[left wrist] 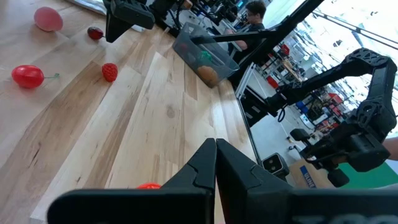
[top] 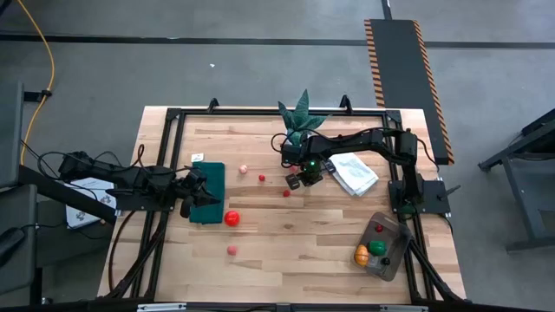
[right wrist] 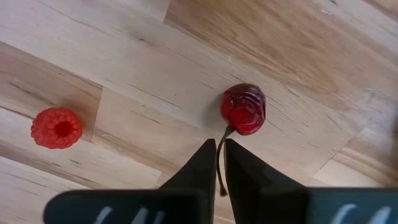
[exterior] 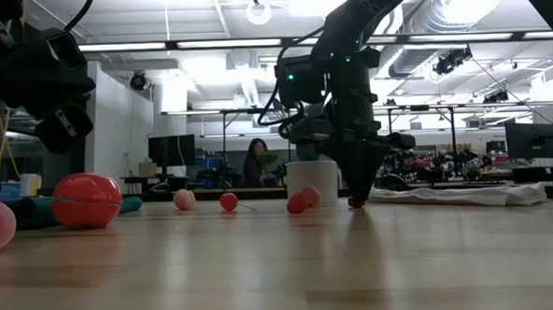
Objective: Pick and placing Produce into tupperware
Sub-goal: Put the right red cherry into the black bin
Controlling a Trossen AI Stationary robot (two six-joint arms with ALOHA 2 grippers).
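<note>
A dark red cherry (right wrist: 244, 109) with a thin stem lies on the wooden table, right under my right gripper (right wrist: 217, 163), which points down and is shut on it. A raspberry (right wrist: 56, 127) lies close by. More produce is scattered on the table: a red tomato (top: 231, 218), a pink piece (top: 232, 250) and small red pieces (top: 262, 178). The clear tupperware (top: 392, 227) stands at the near right, with an orange, a green and a dark red piece inside. At the left, my left gripper (left wrist: 216, 155) is shut on nothing, over a dark green mat (top: 212, 173). My right gripper pinches the cherry's stem (right wrist: 219, 146) between its two fingertips, coming from above and pointing down. The stem runs in between the fingers, and the cherry's body lies on the table just beyond the fingertips.
A spiky green plant (top: 299, 117) in a white pot stands at the far edge behind my right arm. A folded white cloth (top: 354, 172) lies to the right of my right gripper. Bare wood stretches across the table's near middle. A person sits in the room beyond.
</note>
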